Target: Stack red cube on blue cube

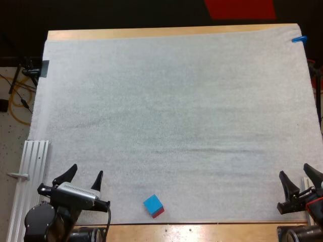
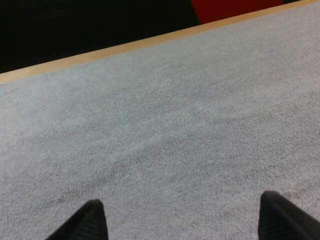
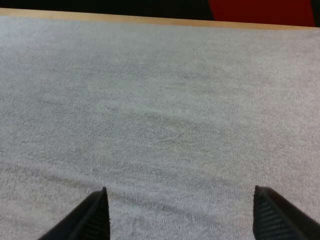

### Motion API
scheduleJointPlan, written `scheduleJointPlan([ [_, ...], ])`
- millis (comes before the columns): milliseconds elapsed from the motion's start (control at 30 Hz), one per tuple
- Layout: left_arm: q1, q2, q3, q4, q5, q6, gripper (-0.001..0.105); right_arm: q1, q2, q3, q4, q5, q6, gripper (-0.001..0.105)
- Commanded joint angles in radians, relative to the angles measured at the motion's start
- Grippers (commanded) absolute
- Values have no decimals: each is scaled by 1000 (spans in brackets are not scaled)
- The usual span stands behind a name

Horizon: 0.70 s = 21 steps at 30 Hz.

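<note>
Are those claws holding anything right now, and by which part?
Nothing is held. The left gripper and right gripper both stand open over bare mat, apart from the blue cube.

A white mat (image 1: 171,111) covers the wooden bench (image 1: 202,233); at the mat's near edge, blue cube (image 1: 151,203) and red cube (image 1: 158,213) touch.

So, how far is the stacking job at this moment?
Done: nothing yet. The red cube peeks out low against the blue cube, not on top of it. In hand: nothing. The left gripper and right gripper are open and empty at the near edge of the mat, apart from both cubes. Left: grasp the red cube, lift it and set it on the blue cube.
</note>
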Motion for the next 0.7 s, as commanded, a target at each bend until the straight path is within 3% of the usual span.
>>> scheduleJointPlan([
  [0,-3,-133,-2,-11,5,-9,63,-5,-30,-4,-4,-4,3,59],
  [400,-3,-129,-13,0,5,-9,63,-3,31,-15,7,-65,2,59],
  [667,-56,69,-220,247,5,42,63,4,237,-140,23,-131,-35,59],
])
